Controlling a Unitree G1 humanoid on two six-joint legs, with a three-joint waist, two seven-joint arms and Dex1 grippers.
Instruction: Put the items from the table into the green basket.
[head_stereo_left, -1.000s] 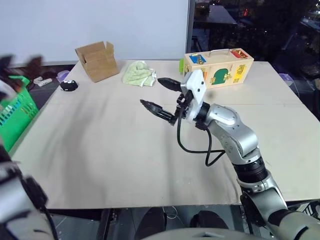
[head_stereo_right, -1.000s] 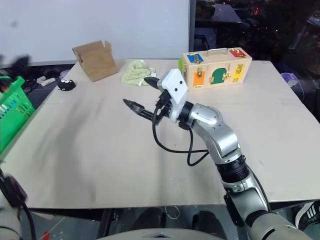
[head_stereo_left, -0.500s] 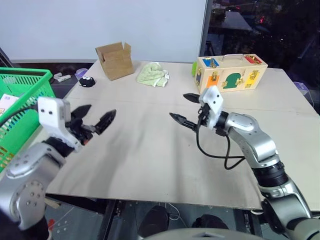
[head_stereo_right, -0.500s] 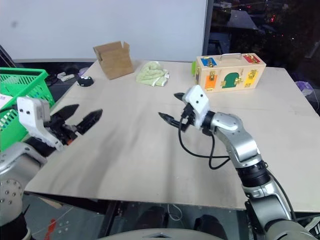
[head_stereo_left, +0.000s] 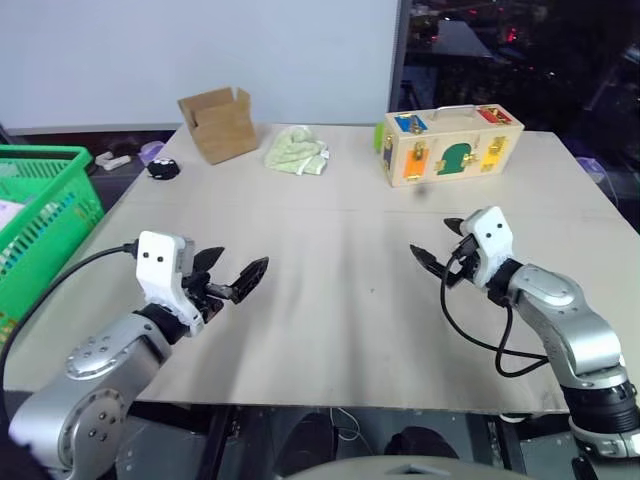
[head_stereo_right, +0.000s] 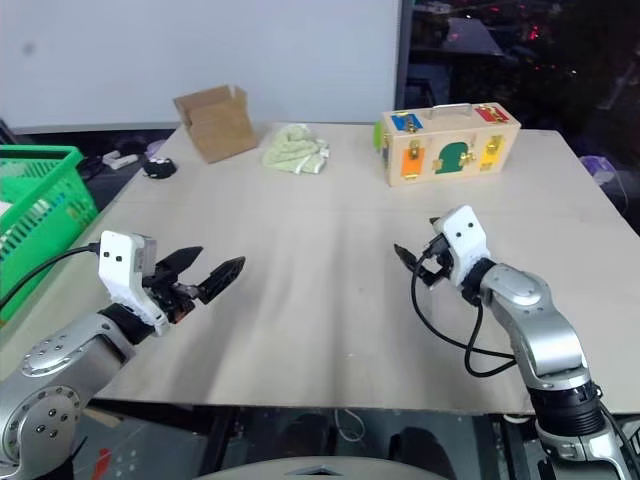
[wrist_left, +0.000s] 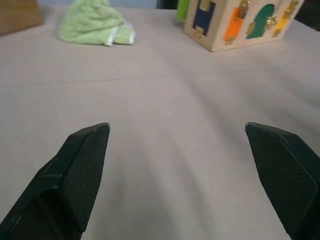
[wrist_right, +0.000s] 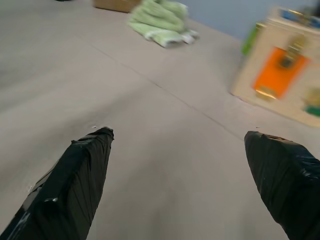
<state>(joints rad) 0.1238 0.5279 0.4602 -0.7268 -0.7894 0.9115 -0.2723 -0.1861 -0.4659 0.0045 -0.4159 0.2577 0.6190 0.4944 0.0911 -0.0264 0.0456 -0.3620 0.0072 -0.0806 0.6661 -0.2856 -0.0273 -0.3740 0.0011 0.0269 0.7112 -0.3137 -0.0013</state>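
Note:
The green basket (head_stereo_left: 52, 212) stands beside the table's (head_stereo_left: 330, 310) left edge. A pale shape lies inside it, and I cannot make out what it is. Apart from that, the items are on the table. My left gripper (head_stereo_left: 238, 266) hovers low over the front left of the table, open and empty, well to the right of the basket. In the left wrist view its fingers (wrist_left: 82, 167) stand wide apart over bare tabletop. My right gripper (head_stereo_left: 432, 240) hangs open and empty over the right half of the table, its fingers (wrist_right: 75, 185) spread over bare surface.
At the table's far side stand an open cardboard box (head_stereo_left: 218, 122), a crumpled pale green cloth (head_stereo_left: 296, 152) and a wooden case with colourful doors (head_stereo_left: 452, 145). A small black object (head_stereo_left: 163, 170) lies at the far left corner.
The camera has shifted. My left arm came from over the basket to the table's front left. My right arm swung right and sank lower. Both grippers stayed open.

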